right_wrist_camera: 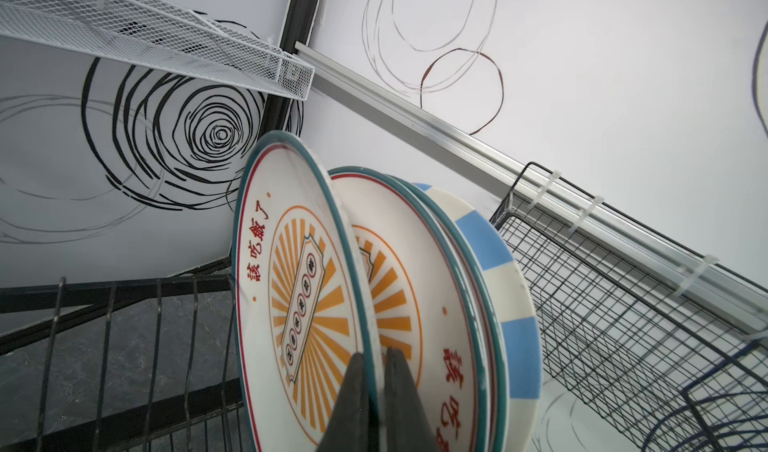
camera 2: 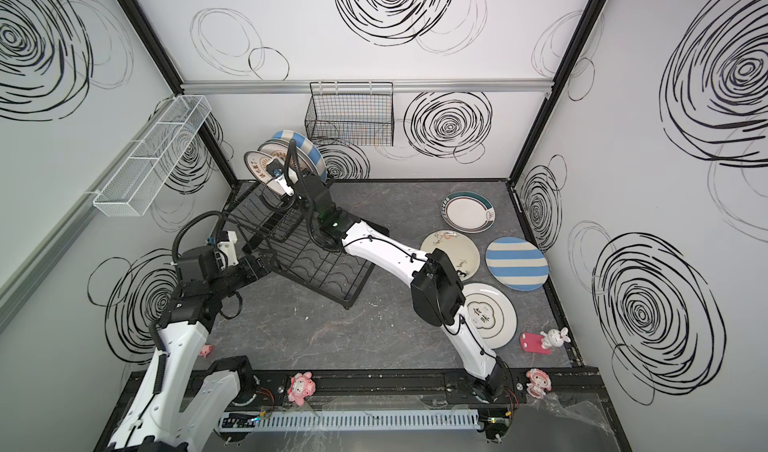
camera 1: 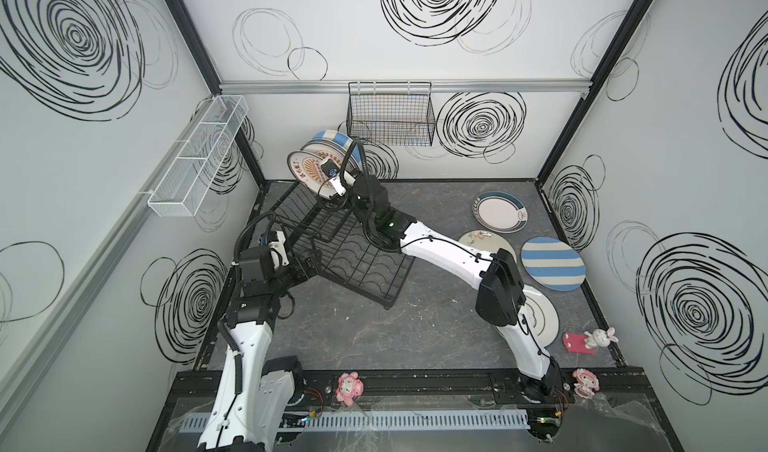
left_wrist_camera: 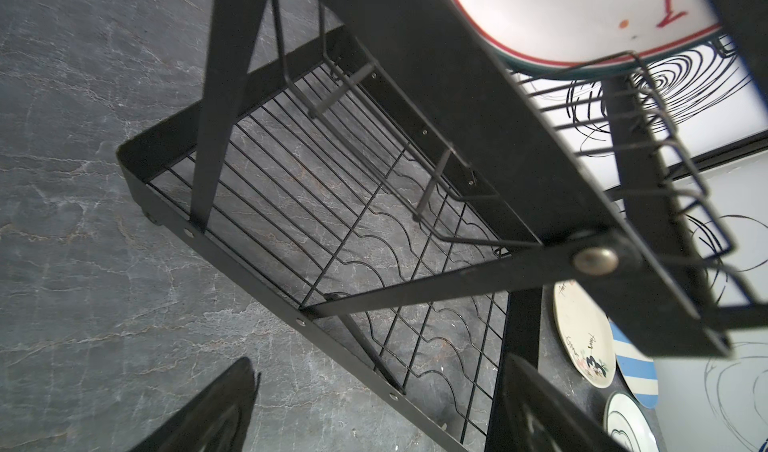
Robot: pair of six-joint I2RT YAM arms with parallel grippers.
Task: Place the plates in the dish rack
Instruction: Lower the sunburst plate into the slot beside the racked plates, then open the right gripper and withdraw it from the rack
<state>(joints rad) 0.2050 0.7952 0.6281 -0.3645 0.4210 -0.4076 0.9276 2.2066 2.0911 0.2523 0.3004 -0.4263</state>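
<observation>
Right wrist view: my right gripper (right_wrist_camera: 376, 356) is pinched almost closed on the rim of the front sunburst plate (right_wrist_camera: 291, 304), one finger on each face. That plate stands upright on the upper tier of the rack (camera 1: 357, 262). A second sunburst plate (right_wrist_camera: 399, 287) and the racked striped plate (right_wrist_camera: 511, 304) are packed behind it.

In both top views the rack sits at 10 o'clock on the table (camera 1: 374, 346), tier end close to the back corner. My left gripper (left_wrist_camera: 376, 360) is spread wide, gripping nothing, near the rack's 8 o'clock edge.

Four plates lie flat around 3 o'clock:
- teal-rim plate (camera 1: 500, 211)
- floral plate (camera 1: 478, 242)
- loose striped plate (camera 1: 552, 262), near the wall
- character plate (camera 2: 486, 314), partly under my right arm

Bare tabletop runs from centre to 6 o'clock. The black basket (camera 1: 390, 117) hangs at 12; I cannot tell its contents.
</observation>
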